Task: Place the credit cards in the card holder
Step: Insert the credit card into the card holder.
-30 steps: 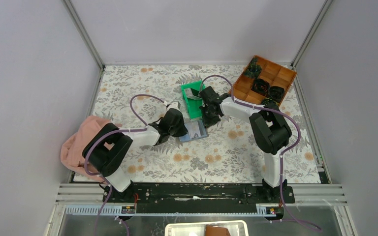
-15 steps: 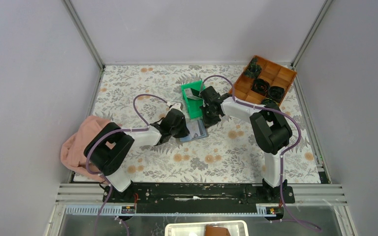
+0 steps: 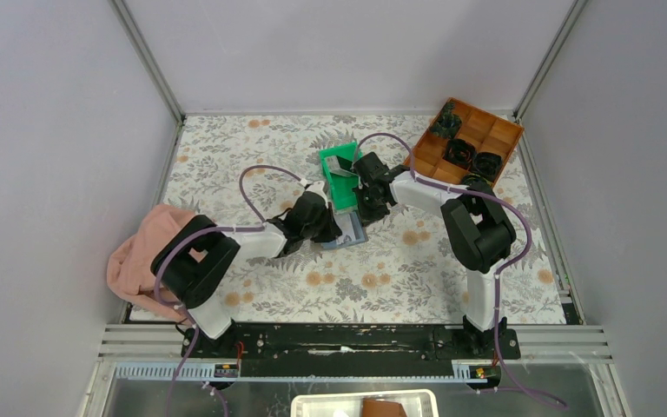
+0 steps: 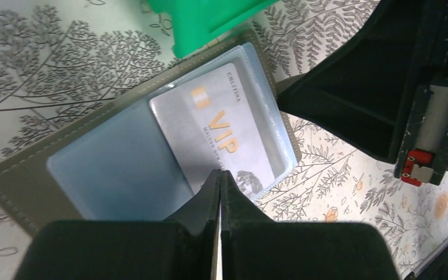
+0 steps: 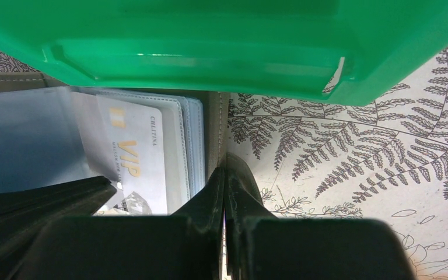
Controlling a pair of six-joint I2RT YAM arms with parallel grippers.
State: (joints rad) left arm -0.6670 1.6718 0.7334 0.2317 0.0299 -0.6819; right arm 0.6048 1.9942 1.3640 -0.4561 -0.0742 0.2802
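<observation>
Card [image 4: 224, 131] lies in the open holder [image 4: 93, 169]; left end effector [image 4: 219, 176], clenched, touches its edge; right end effector [image 5: 224, 178], clenched, meets the holder's rim.

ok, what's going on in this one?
Both arms are at the open card holder, which lies by the green bin. The left gripper is shut, tips against the near edge of a silver VIP card lying on the blue sleeves, seemingly nudging it into a pocket. The right gripper, also shut, presses at the holder's edge, probably steadying it.
</observation>
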